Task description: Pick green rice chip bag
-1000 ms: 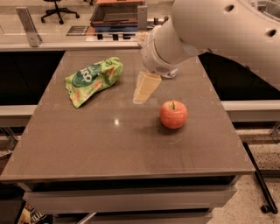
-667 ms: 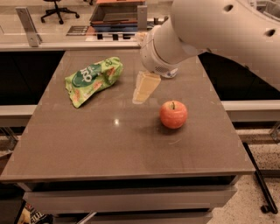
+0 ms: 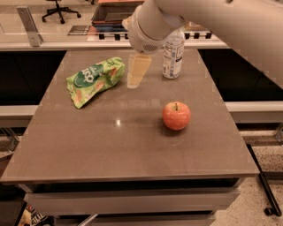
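The green rice chip bag (image 3: 94, 80) lies crumpled on the left rear part of the grey table (image 3: 124, 145), its dark green oval logo facing up. My gripper (image 3: 136, 73) hangs from the big white arm just right of the bag's right end, well above the tabletop, with nothing visibly in it. A red apple (image 3: 176, 115) sits on the table, right of centre and nearer the front.
A clear bottle with a white label (image 3: 173, 53) stands upright at the rear of the table, right of my gripper. Behind the table runs a counter with a dark tray (image 3: 110, 15). An office chair (image 3: 59, 9) stands far back left.
My gripper has moved left and towards the rear, closer to the bag's right end. The arm no longer hides the bottle. Bag and apple have not moved.
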